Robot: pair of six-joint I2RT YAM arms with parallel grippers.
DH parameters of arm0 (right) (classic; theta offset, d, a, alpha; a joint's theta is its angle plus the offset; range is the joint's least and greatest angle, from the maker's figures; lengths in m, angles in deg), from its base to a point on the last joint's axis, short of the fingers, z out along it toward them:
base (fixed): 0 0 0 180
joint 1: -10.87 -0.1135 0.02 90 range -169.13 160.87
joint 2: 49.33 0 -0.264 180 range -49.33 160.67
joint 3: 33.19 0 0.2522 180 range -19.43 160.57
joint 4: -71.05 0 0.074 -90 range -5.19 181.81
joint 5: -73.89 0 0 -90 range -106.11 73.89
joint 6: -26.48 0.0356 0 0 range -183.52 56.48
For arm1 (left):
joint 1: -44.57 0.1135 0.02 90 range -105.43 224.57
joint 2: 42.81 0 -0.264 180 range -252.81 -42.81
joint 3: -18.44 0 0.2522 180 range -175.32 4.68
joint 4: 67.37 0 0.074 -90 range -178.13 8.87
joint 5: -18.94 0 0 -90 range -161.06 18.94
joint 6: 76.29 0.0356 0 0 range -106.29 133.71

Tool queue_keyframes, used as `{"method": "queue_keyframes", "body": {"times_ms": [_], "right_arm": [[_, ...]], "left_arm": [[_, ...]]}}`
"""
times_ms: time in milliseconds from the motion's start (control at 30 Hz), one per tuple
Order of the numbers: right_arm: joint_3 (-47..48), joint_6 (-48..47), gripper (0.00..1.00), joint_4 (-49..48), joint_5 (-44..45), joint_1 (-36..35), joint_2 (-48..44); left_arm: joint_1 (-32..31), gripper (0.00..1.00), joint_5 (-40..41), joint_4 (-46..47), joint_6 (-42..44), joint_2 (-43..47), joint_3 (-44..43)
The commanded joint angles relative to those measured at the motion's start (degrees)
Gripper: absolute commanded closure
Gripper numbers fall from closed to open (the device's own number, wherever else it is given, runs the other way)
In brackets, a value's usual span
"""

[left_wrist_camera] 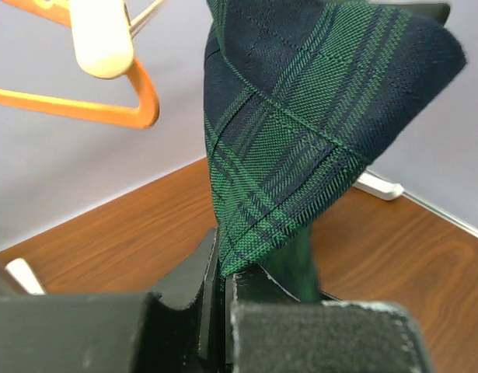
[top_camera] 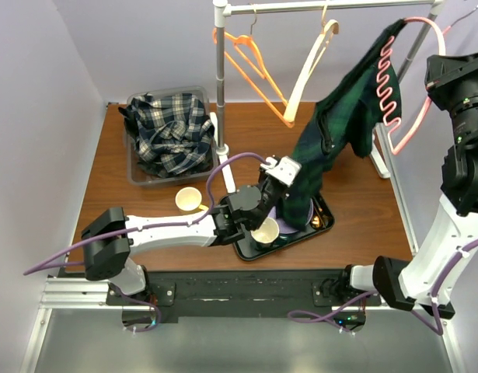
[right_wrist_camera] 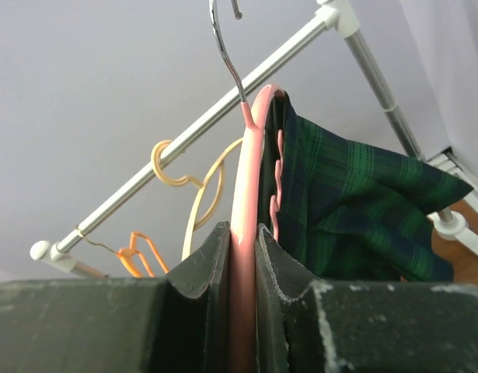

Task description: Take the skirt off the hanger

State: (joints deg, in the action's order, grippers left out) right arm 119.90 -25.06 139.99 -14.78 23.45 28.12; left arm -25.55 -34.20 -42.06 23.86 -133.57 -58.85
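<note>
Skirt [top_camera: 343,124] is hanging diagonally, its top end draping over the pink hanger [top_camera: 389,85] that the right gripper [right_wrist_camera: 243,241] is clamping up-right, its hem running down-left into the left gripper [left_wrist_camera: 221,268], which is pinching it above the black tray [top_camera: 246,250].

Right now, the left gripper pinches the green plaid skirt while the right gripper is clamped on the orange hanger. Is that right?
Not quite. The right wrist view shows the right gripper clamped on the pink hanger, not the orange hanger, which neither gripper touches. The left gripper does pinch the green plaid skirt.
</note>
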Motion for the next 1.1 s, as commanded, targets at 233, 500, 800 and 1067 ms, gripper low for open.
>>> {"method": "queue_keyframes", "body": {"times_ms": [233,500,800,1067], "right_arm": [[-11.7,0.8,1.0,-33.5,-5.2,1.7,-10.7],[-16.4,0.0,1.0,-28.5,-9.2,1.7,-15.9],[-16.8,-1.0,1.0,-19.2,-13.2,1.7,-20.6],[-3.1,6.9,1.0,-25.0,-16.5,1.7,-18.7]], "left_arm": [[-1.1,1.0,-3.5,-1.4,5.8,2.7,-17.4],[-3.0,1.0,-7.3,-4.6,7.9,0.0,-33.8],[-3.9,1.0,-3.9,-2.8,11.4,5.2,-30.4],[-6.6,1.0,-3.6,-4.3,8.7,13.3,-26.9]]}}
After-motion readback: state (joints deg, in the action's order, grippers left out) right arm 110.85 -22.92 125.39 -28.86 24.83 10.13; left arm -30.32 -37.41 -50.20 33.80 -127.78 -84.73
